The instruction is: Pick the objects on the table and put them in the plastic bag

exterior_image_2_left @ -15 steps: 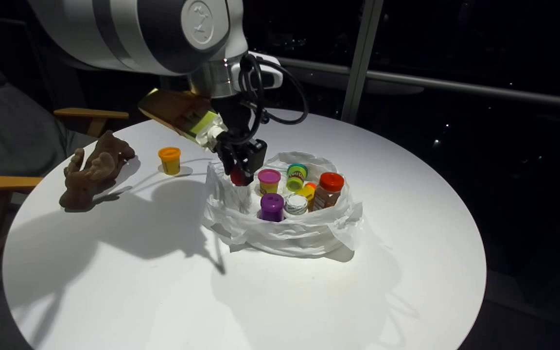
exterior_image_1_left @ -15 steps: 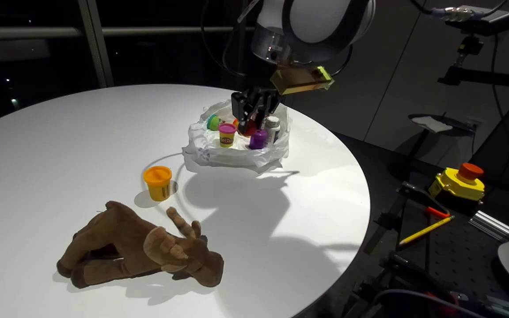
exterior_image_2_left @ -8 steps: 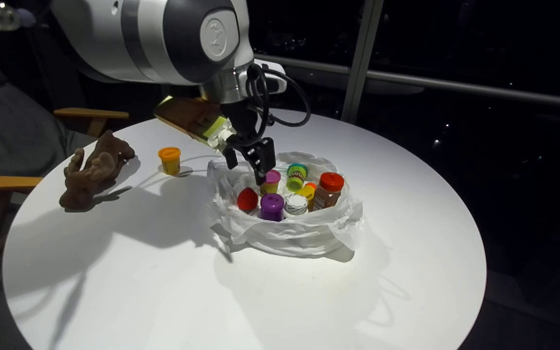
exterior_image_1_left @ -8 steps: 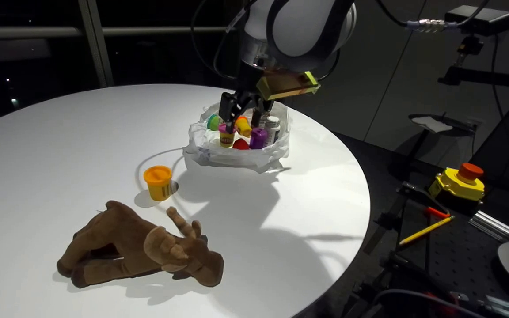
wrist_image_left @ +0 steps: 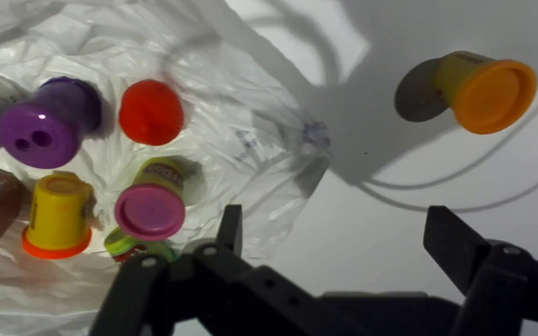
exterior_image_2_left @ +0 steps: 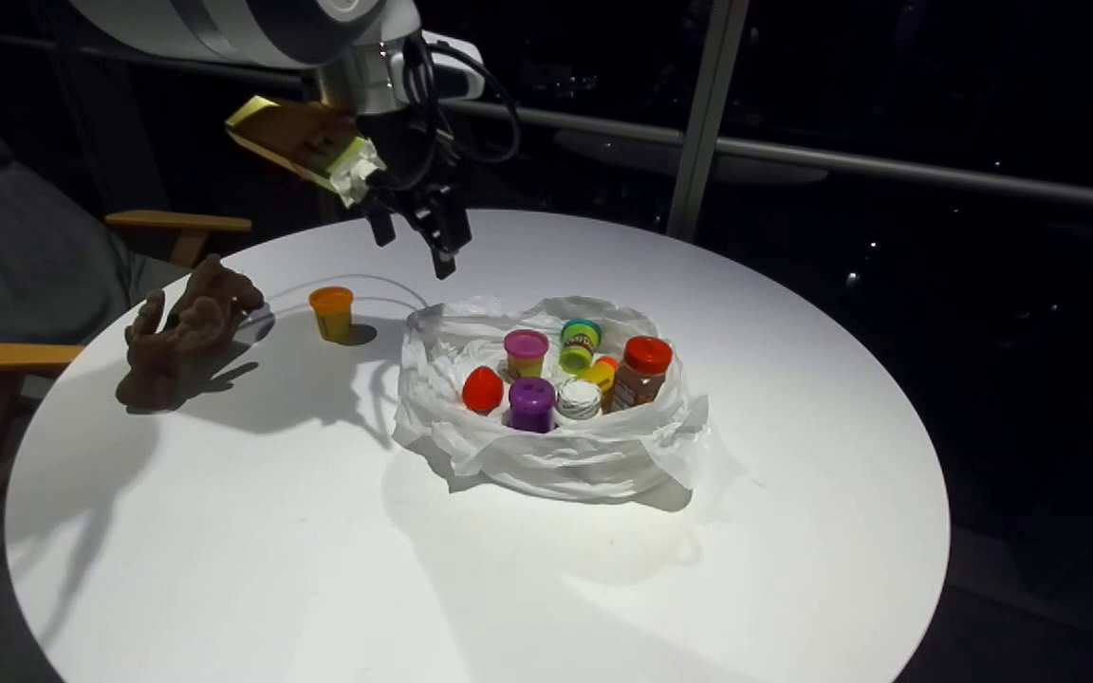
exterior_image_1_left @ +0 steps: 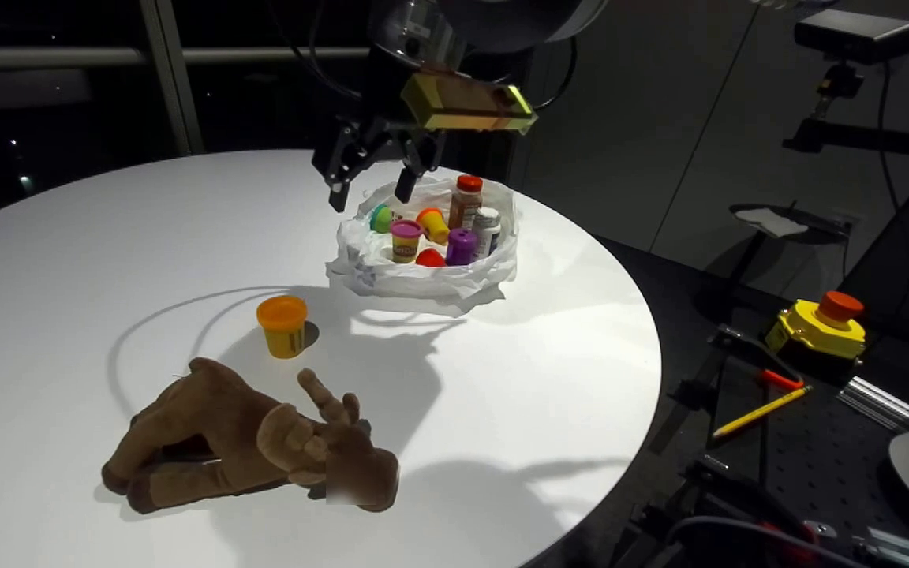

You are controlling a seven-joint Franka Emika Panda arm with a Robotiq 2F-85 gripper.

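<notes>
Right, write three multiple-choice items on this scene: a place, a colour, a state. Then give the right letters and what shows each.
1. Where is the brown plush animal?
A) On the white table, outside the plastic bag
B) Inside the bag
C) Under the table

2. What colour is the lid of the cup outside the bag?
A) Purple
B) Teal
C) Orange

3. The gripper is:
A) Shut, empty
B) Open, empty
C) Shut on the cup

1 A: both exterior views show it apart from the bag.
2 C: the wrist view shows the lid plainly orange.
3 B: its jaws stand wide apart, gripping nothing.
</notes>
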